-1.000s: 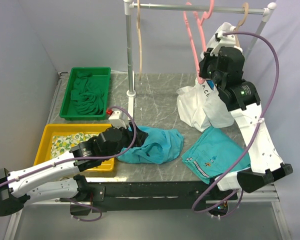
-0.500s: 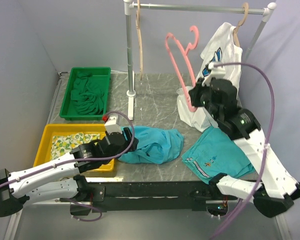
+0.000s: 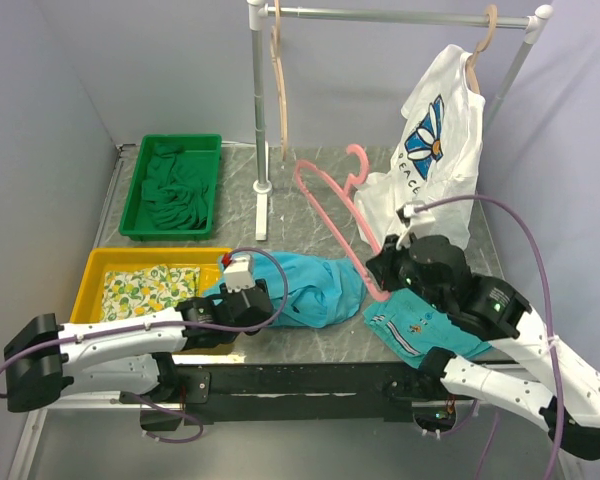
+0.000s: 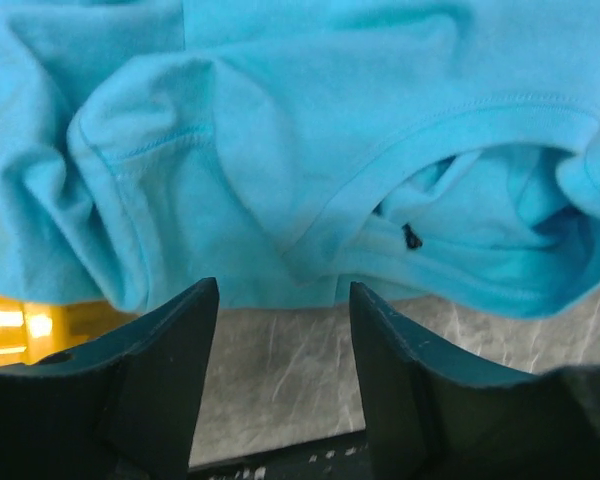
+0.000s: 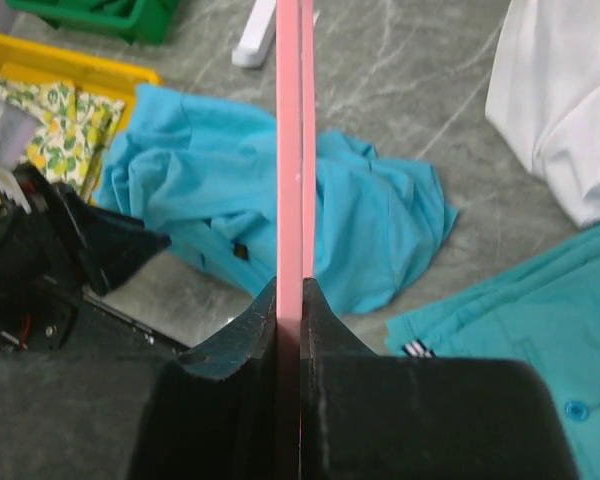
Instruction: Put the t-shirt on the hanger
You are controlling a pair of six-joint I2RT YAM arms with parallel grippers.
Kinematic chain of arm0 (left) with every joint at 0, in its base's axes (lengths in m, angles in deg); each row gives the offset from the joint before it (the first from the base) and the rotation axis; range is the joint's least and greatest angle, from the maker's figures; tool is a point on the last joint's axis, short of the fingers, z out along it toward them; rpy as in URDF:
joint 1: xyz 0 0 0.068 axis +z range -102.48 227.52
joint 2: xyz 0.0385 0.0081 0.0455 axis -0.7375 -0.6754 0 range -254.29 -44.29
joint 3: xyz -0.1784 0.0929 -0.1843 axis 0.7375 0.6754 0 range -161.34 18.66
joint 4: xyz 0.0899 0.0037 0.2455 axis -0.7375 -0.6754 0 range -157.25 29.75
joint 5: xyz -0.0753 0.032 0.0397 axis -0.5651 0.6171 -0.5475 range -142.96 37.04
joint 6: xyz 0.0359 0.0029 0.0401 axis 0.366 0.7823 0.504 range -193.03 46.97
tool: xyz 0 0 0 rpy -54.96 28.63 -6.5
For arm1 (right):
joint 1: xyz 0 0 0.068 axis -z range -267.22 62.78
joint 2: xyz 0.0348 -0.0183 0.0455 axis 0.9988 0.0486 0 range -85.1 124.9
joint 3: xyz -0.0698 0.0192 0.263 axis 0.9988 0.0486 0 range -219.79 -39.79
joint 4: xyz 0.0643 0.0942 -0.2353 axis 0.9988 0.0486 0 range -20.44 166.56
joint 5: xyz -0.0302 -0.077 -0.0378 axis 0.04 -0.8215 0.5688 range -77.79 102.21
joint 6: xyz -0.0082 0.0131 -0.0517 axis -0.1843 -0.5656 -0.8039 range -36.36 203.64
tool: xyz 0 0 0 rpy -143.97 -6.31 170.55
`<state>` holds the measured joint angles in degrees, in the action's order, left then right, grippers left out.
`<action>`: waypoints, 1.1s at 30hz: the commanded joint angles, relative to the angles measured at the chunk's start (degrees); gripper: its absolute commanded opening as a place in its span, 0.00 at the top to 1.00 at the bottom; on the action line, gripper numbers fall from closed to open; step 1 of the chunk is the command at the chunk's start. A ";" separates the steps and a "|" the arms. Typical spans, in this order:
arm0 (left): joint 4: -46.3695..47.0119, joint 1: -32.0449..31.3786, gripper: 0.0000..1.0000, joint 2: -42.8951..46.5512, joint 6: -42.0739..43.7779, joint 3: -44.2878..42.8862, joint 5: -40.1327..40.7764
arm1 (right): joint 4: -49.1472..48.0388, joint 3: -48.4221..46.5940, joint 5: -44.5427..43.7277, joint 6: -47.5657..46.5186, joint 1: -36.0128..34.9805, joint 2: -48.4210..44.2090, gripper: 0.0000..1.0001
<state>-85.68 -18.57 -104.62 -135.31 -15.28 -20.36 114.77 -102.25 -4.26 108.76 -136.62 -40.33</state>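
Low over the table [image 4: 280, 350], my left gripper [image 4: 278, 300] gapes at the crumpled t-shirt [image 4: 310, 130], sleeves indistinct. My right gripper [image 5: 290, 292] clamps the hanger [image 5: 291, 140].

**Counting the Hangers, Garments and Trays**

Three hangers are showing: one pink hanger [image 5: 290, 150], one left beige hanger [image 3: 279, 70] and one right beige hanger [image 3: 488, 22]. Three garments are lying or hanging outside the trays: one turquoise t-shirt [image 3: 315, 290], one white t-shirt [image 3: 430, 150], one teal garment [image 3: 420, 325]. Two trays are sitting on the left: one green tray [image 3: 168, 236], one yellow tray [image 3: 150, 255].
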 commanded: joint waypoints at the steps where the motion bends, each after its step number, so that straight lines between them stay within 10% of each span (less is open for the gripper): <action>1: 7.40 -0.36 0.41 -1.71 -0.04 -0.78 5.45 | 2.85 3.74 0.03 3.61 -0.95 -4.87 1.00; 14: 2.76 1.47 0.68 -9.10 1.11 -7.55 13.81 | 13.76 1.64 7.67 5.64 -0.95 -15.85 1.00; 33: 13.65 22.05 0.96 -2.77 14.55 -4.74 -10.62 | 14.29 8.40 25.70 2.83 -0.95 -18.58 1.00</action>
<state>-75.15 1.83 -108.88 -123.70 -19.97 -26.40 131.34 -95.36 17.97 113.53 -137.21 -58.67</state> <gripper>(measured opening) 0.074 0.119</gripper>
